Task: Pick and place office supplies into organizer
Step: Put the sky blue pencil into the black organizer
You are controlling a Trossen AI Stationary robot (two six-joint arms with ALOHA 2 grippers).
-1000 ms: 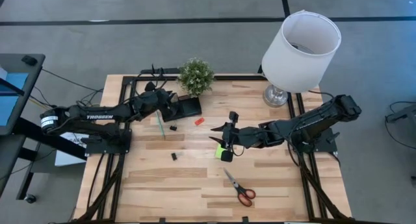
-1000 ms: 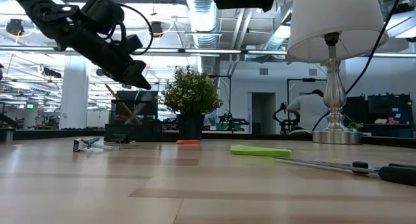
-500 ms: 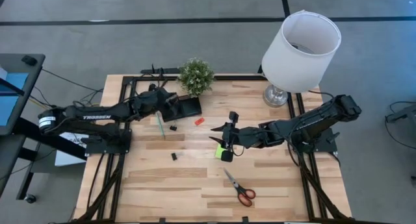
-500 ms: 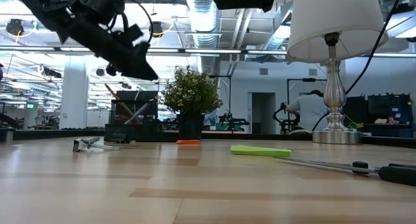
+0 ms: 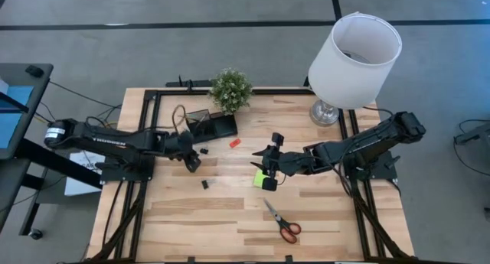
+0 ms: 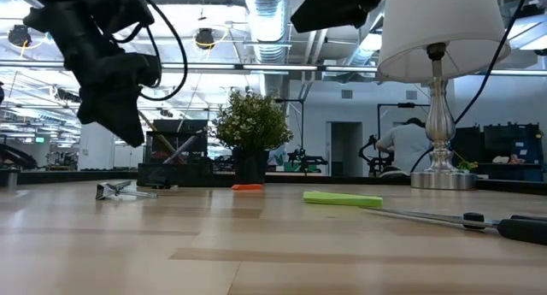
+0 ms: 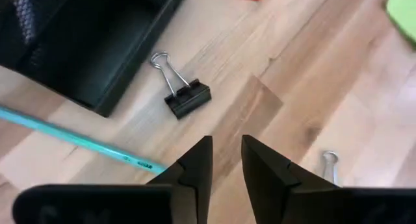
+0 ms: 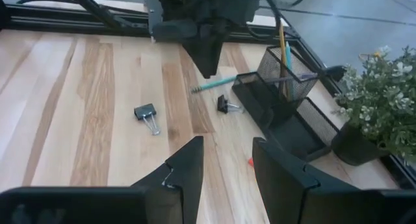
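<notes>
Wooden table (image 5: 230, 218): teal pen (image 7: 78, 141) lies beside organizer (image 5: 218, 126). Your left tool (image 7: 224, 160) hovers over it, narrow, empty. Pen light, stiff, rolls; pinch mid-shaft. Right tool (image 8: 224, 160) part open, empty, waiting mid-table.

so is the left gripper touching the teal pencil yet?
Apart. In the left wrist view the left gripper hangs above the table, slightly open and empty; bare wood shows between the fingertips and the teal pencil.

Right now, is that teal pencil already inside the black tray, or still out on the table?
Out. The teal pencil lies flat on the wood beside the black tray, just ahead of the left claw, which is holding nothing.
</notes>
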